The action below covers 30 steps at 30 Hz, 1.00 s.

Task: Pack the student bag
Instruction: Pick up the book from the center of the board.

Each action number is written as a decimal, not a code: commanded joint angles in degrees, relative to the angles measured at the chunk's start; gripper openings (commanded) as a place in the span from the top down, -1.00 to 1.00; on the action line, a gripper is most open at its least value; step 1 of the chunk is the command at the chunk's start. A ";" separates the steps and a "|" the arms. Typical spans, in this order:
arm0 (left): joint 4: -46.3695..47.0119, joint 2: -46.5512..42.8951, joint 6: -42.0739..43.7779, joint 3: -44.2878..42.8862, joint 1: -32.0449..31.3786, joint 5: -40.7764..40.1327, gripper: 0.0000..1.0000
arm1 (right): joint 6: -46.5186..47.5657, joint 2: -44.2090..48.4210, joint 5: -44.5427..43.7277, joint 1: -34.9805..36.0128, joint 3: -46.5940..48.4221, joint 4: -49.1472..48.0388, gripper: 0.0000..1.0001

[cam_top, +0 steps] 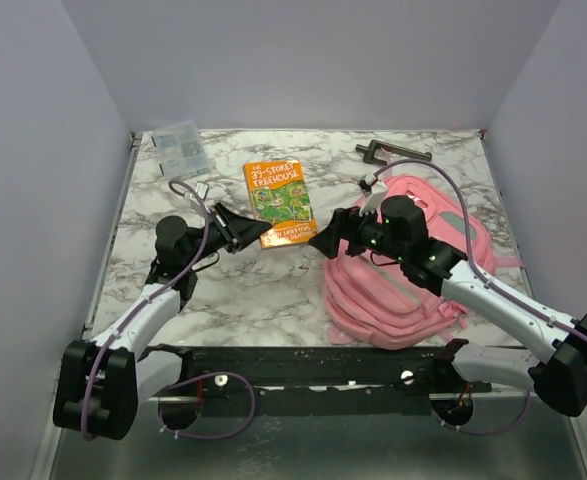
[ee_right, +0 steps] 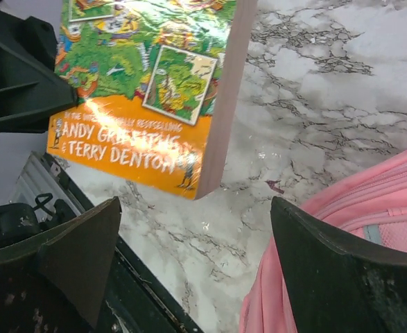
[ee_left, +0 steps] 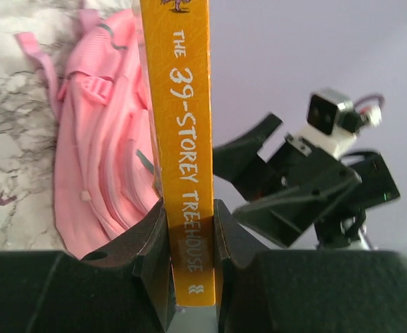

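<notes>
Orange along its spine, a book (cam_top: 278, 203) (the title reads "The 39-Storey Treehouse") is clamped at its near end between the narrowly parted jaws of the left gripper (cam_top: 256, 233). Its near edge is seen raised off the marble table (cam_top: 243, 295). The right gripper (cam_top: 325, 240) is spread wide and nothing is held in it. It is placed just beside the book's near right corner. The student bag (cam_top: 378, 300) is laid flat on the right half of the table, partly covered by the right arm, close to the front edge.
</notes>
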<state>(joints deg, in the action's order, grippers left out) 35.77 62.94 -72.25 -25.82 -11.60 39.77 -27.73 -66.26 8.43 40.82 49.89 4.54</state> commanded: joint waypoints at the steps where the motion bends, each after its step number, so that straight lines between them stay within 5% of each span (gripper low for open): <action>1: 1.19 -9.46 7.71 -1.39 0.08 8.23 1.00 | -4.28 2.23 2.83 -0.36 0.29 3.81 -0.86; 4: 1.06 -17.00 4.88 1.68 -0.03 0.24 1.00 | -20.74 4.12 3.98 -0.96 -0.94 2.73 -0.92; 6: 1.11 -20.57 0.53 3.49 -0.21 -4.83 1.00 | -33.66 8.32 11.04 -0.13 -9.41 -17.15 -0.99; 8: 1.06 -22.78 -1.20 3.57 -0.36 -7.36 1.00 | -44.97 12.23 6.52 3.44 -21.12 -40.96 -1.00; 10: 0.97 -23.90 -4.07 3.97 -0.37 -9.59 1.00 | -45.20 13.57 -0.30 7.60 -23.64 -43.86 -0.99; 16: 3.78 -24.30 -11.37 5.45 -1.01 -13.35 1.00 | -45.65 3.04 -1.09 14.10 -20.89 -54.09 -1.00; 24: 13.17 -24.13 -17.12 8.66 -2.22 -14.93 1.00 | -52.43 -8.31 -10.82 15.43 -17.95 -69.43 -0.99; 30: 13.56 -24.19 -16.37 9.29 -4.65 -17.02 1.00 | -58.37 -12.92 -16.69 15.43 -14.11 -69.66 -0.73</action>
<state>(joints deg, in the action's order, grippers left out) 41.58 39.66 -87.70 -16.49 -14.87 25.98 -81.19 -76.60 -1.72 55.94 32.32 -60.45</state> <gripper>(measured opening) 0.262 0.887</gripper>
